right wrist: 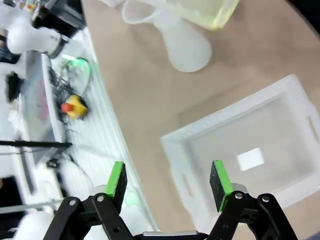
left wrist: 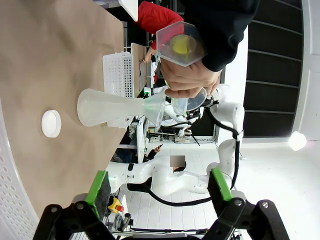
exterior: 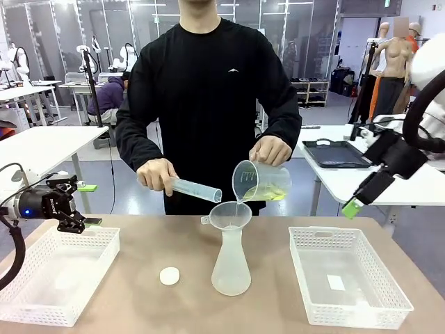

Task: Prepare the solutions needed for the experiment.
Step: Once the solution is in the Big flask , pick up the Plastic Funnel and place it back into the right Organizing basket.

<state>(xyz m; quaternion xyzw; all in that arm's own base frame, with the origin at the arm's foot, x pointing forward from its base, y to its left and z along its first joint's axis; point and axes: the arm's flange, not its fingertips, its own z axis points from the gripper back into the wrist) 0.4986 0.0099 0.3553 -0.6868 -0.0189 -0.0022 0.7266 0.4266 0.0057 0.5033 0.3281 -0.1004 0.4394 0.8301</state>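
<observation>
Table: flask, cap, left basket, right basket

Bare table flanking central flask

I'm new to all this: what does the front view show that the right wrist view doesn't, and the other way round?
Front view: one hand tipping the beaker, the other hand holding a measuring cylinder, a white cap, the left basket and the open left gripper.
Right wrist view: a red-and-yellow button beyond the table's edge.
Both: the flask, the yellow-green liquid in the beaker, the right basket and the open right gripper.
</observation>
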